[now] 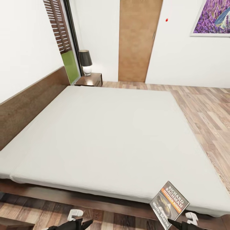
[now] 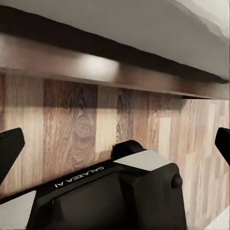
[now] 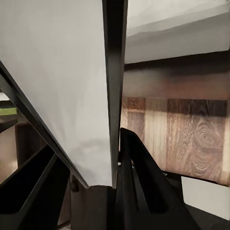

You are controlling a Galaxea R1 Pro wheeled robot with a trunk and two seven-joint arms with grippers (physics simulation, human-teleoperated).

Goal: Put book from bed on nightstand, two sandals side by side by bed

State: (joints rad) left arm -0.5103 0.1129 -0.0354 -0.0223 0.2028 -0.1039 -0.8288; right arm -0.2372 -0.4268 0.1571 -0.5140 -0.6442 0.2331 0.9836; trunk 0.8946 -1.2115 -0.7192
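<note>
The book (image 1: 169,204), dark-covered with an orange band and "RICHARD BACHMAN" lettering, is tilted up over the bed's near right corner. My right gripper (image 1: 175,221) is shut on its lower edge. In the right wrist view the book's pale face (image 3: 62,72) stands edge-on between the fingers (image 3: 139,182). The bed (image 1: 108,134) has a bare grey-white mattress and a dark wooden frame. My left gripper (image 1: 84,223) is open and empty, low over the plank floor beside the bed frame (image 2: 96,64). A nightstand (image 1: 91,80) stands at the far side of the headboard. The sandals are out of view.
A lamp (image 1: 85,62) takes up part of the nightstand top. A wooden door (image 1: 137,40) and a purple picture (image 1: 212,17) are on the far wall. Open plank floor (image 1: 207,108) runs along the bed's right side. A dark-brown furniture corner (image 1: 12,222) sits at the near left.
</note>
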